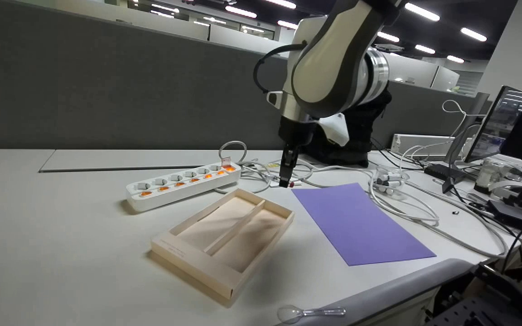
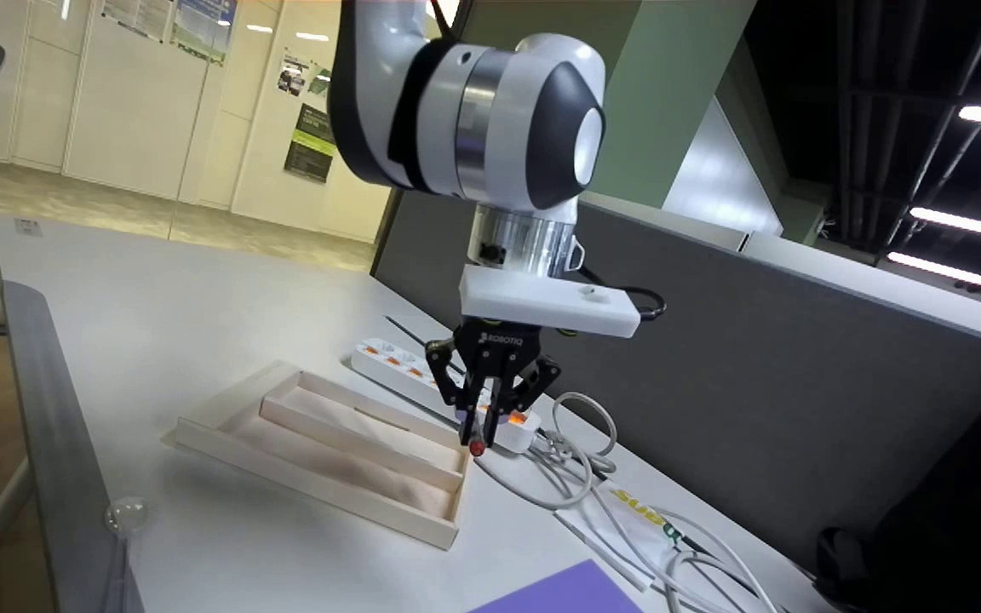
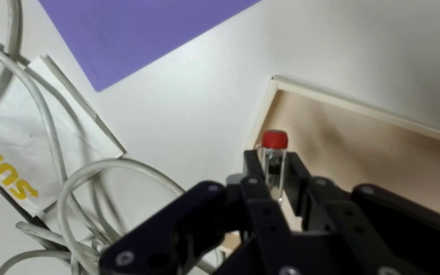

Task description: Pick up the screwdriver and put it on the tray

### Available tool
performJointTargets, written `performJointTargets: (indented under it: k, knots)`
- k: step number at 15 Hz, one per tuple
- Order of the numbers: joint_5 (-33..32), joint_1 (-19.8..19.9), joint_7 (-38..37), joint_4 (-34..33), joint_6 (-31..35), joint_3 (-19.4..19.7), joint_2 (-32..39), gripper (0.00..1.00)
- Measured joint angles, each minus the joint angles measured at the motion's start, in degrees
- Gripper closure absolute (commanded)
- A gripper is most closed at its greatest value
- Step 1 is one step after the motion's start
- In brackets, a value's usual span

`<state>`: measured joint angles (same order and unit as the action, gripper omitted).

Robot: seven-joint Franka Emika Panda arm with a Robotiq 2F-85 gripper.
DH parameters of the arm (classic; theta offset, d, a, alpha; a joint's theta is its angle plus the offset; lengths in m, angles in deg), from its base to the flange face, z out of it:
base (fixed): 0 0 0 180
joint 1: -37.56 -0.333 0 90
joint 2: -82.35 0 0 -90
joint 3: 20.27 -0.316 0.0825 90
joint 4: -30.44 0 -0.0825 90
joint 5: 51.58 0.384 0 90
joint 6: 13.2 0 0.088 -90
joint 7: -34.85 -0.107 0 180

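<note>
Nearest the camera in the wrist view, the gripper (image 3: 272, 164) extends from six o'clock, its jaws drawn to a narrow gap and clasping the clear, red-tipped screwdriver (image 3: 275, 139). Cream tray (image 3: 357, 110): three o'clock, the red tip seen against its end. Purple sheet (image 3: 139, 34): eleven o'clock.

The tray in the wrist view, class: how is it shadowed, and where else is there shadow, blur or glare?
In the wrist view, dark shadows smudge the floor of the tray, and the gripper looks slightly blurred toward the bottom edge; in an exterior view, a shadow lies by the near end of the power strip; in both exterior views, ceiling lights glare as white strips.
</note>
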<state>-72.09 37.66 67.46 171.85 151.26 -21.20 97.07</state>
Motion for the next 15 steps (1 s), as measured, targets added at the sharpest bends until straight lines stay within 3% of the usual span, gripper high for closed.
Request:
performJointTargets:
  k: [15]
  knots:
    - [-2.0, -1.6, -0.1, -6.2, -1.2, -0.9, 11.7, 0.95]
